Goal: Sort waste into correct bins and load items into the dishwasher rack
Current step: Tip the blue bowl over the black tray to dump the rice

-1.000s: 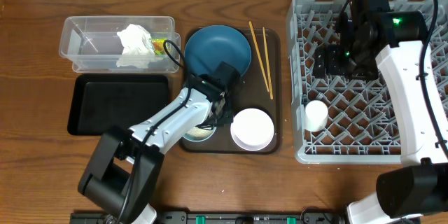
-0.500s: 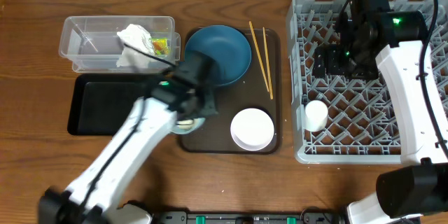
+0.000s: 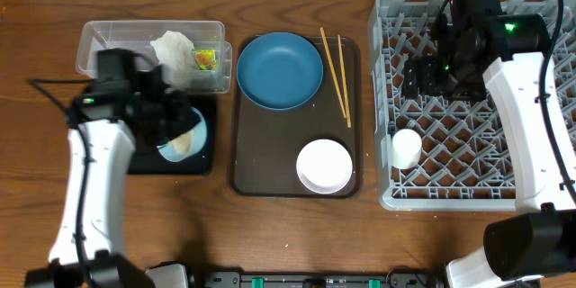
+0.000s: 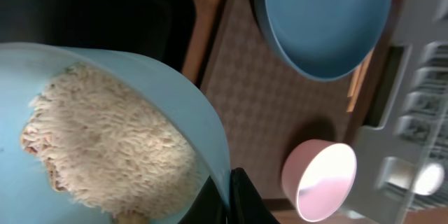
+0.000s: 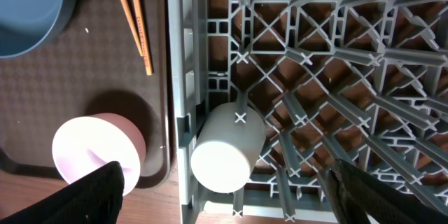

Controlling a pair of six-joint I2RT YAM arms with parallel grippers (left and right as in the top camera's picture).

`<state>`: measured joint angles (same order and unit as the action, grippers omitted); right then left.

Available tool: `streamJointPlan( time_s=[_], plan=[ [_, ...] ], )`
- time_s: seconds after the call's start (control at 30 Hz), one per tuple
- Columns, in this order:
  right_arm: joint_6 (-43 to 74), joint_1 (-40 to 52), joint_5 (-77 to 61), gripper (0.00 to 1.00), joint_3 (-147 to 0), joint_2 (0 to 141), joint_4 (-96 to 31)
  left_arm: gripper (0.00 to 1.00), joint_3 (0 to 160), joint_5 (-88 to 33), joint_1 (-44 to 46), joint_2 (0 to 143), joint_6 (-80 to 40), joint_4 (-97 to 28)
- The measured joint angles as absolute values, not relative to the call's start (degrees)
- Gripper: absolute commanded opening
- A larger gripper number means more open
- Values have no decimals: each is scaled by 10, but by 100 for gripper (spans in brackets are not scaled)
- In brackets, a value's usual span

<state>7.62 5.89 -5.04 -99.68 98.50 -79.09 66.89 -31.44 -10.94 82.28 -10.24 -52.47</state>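
Note:
My left gripper point(image 3: 173, 119) is shut on the rim of the light blue bowl point(image 3: 191, 135) and holds it tilted over the black tray point(image 3: 117, 148). In the left wrist view its fingers point(image 4: 227, 197) pinch the bowl's wall point(image 4: 199, 112), and whitish rice point(image 4: 105, 140) lies inside. The clear tub point(image 3: 112, 54) holds the white tissue point(image 3: 175, 49) and the snack wrapper point(image 3: 207, 57). The dark blue plate point(image 3: 279, 70), chopsticks point(image 3: 337, 72) and white-pinkish bowl point(image 3: 324, 165) lie on the brown tray. My right gripper point(image 3: 423, 76) is open and empty above the grey rack point(image 3: 468, 180), where the white cup point(image 5: 227, 147) stands upside down.
The brown serving tray point(image 3: 270, 153) sits between the bins and the rack. The rack's near wall point(image 5: 183, 77) stands beside the tray's right edge. Bare wooden table point(image 3: 270, 234) runs along the front.
My left arm has lifted the light blue bowl off the brown tray and carried it left, over the black tray. The right arm has not moved.

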Motion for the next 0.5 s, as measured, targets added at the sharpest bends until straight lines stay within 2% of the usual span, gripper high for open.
streamJointPlan(
  time_s=[0.23,0.5],
  plan=[
    [76,59,-50,91,-997,985,-788,6,669,-530,-248,935,-5,-522],
    [76,59,-51,91,-997,985,-789,6,669,-716,-317,1054,40,-522]
  ],
)
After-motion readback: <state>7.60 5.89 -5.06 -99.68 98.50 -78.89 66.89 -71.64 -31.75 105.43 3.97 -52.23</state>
